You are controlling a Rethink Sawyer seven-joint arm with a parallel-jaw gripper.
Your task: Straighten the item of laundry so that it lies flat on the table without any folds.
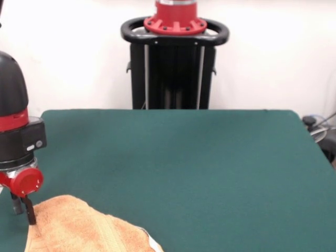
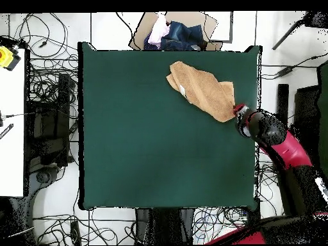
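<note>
Towel: an orange-tan terry towel lies bunched and folded over on itself, not flat, with a woven band showing across it in the front view.
Towel position: in the overhead view it sits near the top right corner of the counter, stretching diagonally from its upper left end down to its lower right end; in the front view it lies at the bottom left, running off the lower edge.
Tag: a small white care tag peeks out at the towel's right end in the front view.
Counter: a large dark green counter, mostly bare, much bigger than the towel.
Arm: the red and black arm reaches in from the counter's right edge in the overhead view.
Gripper: the gripper points down at the towel's end, its dark fingers spread wide apart and one touching the cloth edge; no cloth is pinched between them.
Beyond the counter: tangled cables on the floor and a box of clothes past the top edge.
</note>
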